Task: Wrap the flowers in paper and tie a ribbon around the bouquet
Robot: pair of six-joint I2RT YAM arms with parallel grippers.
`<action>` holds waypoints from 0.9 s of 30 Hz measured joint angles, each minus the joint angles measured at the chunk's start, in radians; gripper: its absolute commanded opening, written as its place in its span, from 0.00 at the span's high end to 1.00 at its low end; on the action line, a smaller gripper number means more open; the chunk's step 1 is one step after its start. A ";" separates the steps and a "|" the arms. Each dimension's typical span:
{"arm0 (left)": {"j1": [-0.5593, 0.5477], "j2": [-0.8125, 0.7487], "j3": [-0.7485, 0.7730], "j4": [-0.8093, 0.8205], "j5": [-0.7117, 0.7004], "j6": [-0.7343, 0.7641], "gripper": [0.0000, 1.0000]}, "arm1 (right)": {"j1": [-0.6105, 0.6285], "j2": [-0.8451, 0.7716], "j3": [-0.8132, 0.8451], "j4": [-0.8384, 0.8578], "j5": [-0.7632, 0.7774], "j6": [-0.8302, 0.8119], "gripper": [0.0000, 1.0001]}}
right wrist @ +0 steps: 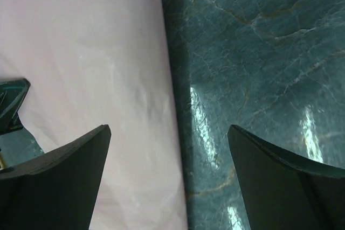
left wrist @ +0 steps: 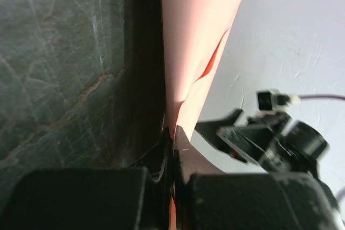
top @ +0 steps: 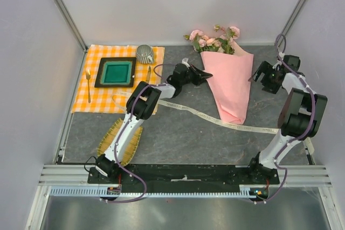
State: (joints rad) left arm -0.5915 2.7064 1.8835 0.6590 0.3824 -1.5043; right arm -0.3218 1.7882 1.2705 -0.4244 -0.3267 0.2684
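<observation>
Pink paper (top: 230, 82) pinched in the fully closed left hand (left wrist: 172, 136)
The right hand (right wrist: 168, 133) is held wide open, empty; the flowers (top: 213, 39) are wrapped in a paper cone.

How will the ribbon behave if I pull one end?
Probably floppy: the ribbon lies flat and limp along the table. Likely light, so it should slide easily. It seems to pass under the bouquet tip, so pulling may drag there.
</observation>
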 measured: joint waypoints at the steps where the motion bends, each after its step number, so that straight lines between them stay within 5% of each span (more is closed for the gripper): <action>1: 0.013 0.000 0.000 0.001 0.044 0.007 0.98 | -0.026 0.041 0.000 0.032 -0.059 0.002 0.02; 10: 0.067 0.001 0.024 -0.029 0.223 0.028 0.98 | -0.002 0.181 -0.057 0.258 -0.330 0.071 0.04; 16: 0.070 0.001 0.038 -0.019 0.257 0.006 0.98 | 0.093 0.230 -0.094 0.459 -0.427 0.155 0.18; 27: 0.073 0.034 0.119 -0.018 0.276 -0.026 0.98 | 0.118 0.282 -0.213 0.784 -0.489 0.426 0.72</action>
State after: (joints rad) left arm -0.5182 2.7399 2.0026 0.6407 0.6582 -1.5303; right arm -0.2035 2.0701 1.0576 0.3595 -0.8154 0.6949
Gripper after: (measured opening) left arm 0.023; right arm 0.410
